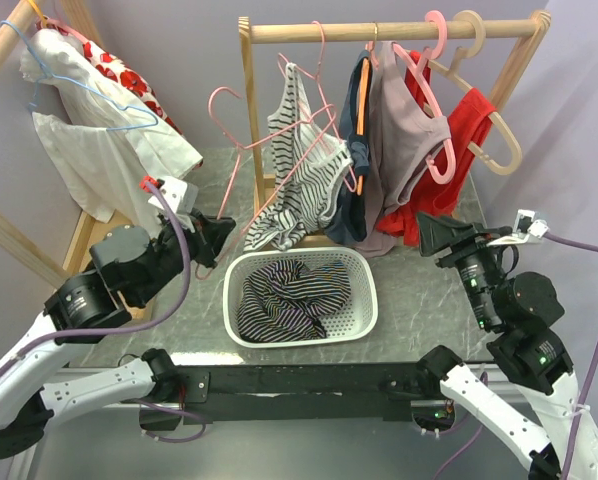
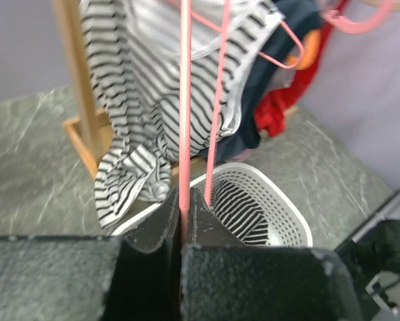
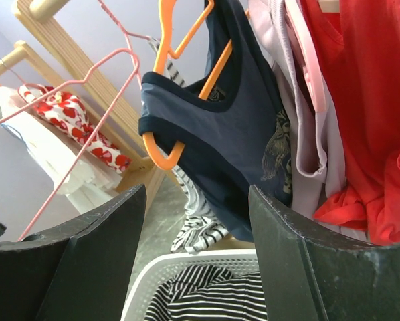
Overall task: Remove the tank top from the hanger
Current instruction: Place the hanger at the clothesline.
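Left gripper [image 2: 184,204], clamped on pink wire hanger [image 2: 184,100]; right gripper [image 3: 196,200], jaws apart, empty.
Striped tank top [image 2: 140,80] draped on another hanger, at 12 o'clock of white basket [image 1: 367,298].

1. Table [image 1: 429,300]: grey marbled top, spans L to R across the top view.
2. Centre-front on it: white perforated basket [image 1: 369,300] w/ striped clothes [image 1: 294,295] heaped inside.
3. Behind the basket: wooden rack [image 1: 246,120] standing on the tabletop. Its foot is near the basket's far rim. Hangers [image 1: 439,45] w/ garments are hooked along the top rail.
4. Far L: 2nd wooden rack [image 1: 1,45]. Its base is part hidden by the arm, so can't tell if it's on the table or beside it.
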Motion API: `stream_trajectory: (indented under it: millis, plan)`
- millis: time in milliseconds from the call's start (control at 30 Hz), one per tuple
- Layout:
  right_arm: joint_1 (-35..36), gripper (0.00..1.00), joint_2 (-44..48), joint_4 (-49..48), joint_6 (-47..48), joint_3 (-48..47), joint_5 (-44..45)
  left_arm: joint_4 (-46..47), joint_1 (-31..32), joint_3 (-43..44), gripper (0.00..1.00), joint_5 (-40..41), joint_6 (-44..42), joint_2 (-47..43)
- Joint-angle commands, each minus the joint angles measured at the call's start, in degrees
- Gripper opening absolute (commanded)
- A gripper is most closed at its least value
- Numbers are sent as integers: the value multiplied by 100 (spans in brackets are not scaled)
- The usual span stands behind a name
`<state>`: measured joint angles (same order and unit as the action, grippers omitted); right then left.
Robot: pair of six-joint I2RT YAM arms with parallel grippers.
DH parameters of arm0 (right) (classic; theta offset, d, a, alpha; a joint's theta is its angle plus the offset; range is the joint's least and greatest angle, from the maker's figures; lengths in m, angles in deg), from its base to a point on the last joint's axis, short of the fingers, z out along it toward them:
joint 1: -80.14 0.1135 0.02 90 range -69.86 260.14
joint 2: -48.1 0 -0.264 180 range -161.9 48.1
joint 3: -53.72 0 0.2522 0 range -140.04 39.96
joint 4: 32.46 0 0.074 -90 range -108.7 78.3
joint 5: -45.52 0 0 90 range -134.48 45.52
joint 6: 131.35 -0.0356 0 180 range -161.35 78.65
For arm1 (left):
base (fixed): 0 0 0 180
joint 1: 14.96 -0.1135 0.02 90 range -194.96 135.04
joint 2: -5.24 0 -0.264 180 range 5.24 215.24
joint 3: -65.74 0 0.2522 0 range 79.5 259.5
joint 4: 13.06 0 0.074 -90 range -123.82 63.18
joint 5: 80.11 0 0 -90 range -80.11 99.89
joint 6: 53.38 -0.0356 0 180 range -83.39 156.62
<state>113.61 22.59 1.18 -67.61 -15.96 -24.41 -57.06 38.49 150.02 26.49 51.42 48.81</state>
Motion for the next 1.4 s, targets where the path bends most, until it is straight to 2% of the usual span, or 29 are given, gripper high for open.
stream_trajectory:
  millis: [0,100,233,300,533,767,1033,1200,1367]
  plan:
    - [-25,70,-120,-335,139,-33,-4,-88,7,33,1,1142,566,-41]
    - [-25,70,-173,-388,156,20,5,281,7,-152,1,1153,515,-94]
    - [-25,71,-234,-414,174,64,-12,807,7,-310,1,381,128,-269]
    - [-25,71,-243,-441,174,116,-12,1072,7,-416,1,344,128,-454]
    - [-25,71,-287,-493,200,134,-39,722,7,-250,1,994,250,-262]
    - [-34,71,-199,-467,279,143,66,660,16,67,1,1372,356,615]
    - [-25,71,-173,-450,473,169,172,519,25,849,1,2321,145,1662]
    - [-25,72,-252,-520,648,204,190,353,148,1262,1,2330,110,1918]
    - [-34,72,-375,-590,789,204,146,36,367,1447,1,2882,277,2015]
